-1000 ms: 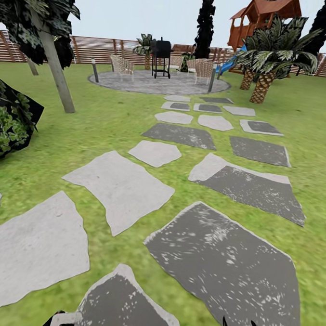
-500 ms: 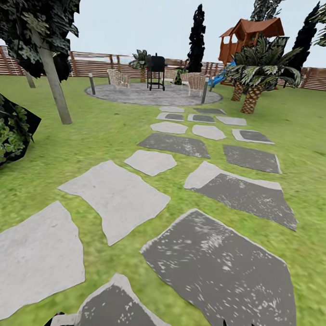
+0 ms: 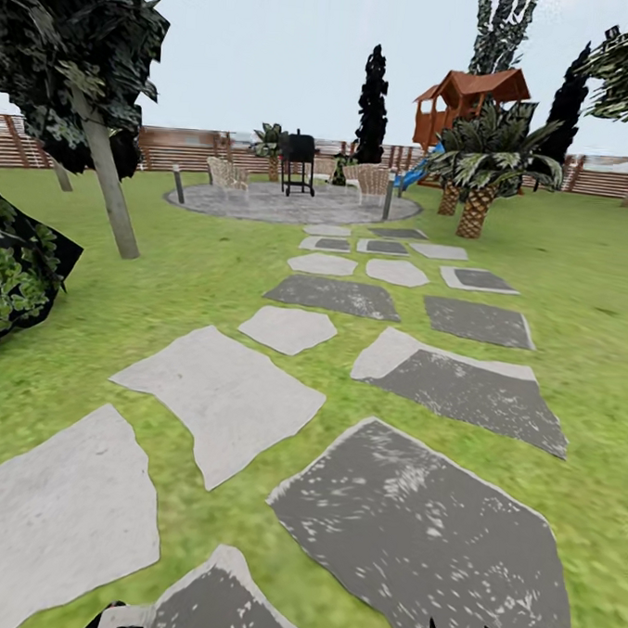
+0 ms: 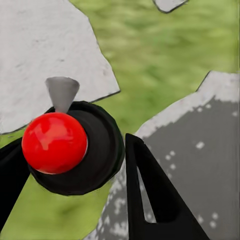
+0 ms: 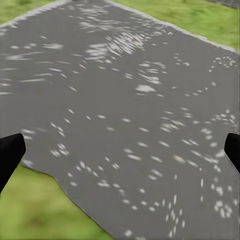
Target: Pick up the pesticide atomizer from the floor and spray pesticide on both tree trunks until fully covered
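Now | left claw grips red-topped atomizer | right claw spread wide over stone

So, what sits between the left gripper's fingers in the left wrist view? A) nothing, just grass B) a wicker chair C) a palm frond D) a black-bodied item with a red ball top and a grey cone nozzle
D: the left gripper has its dark fingers either side of the atomizer, a round black body with a red ball and a grey cone.
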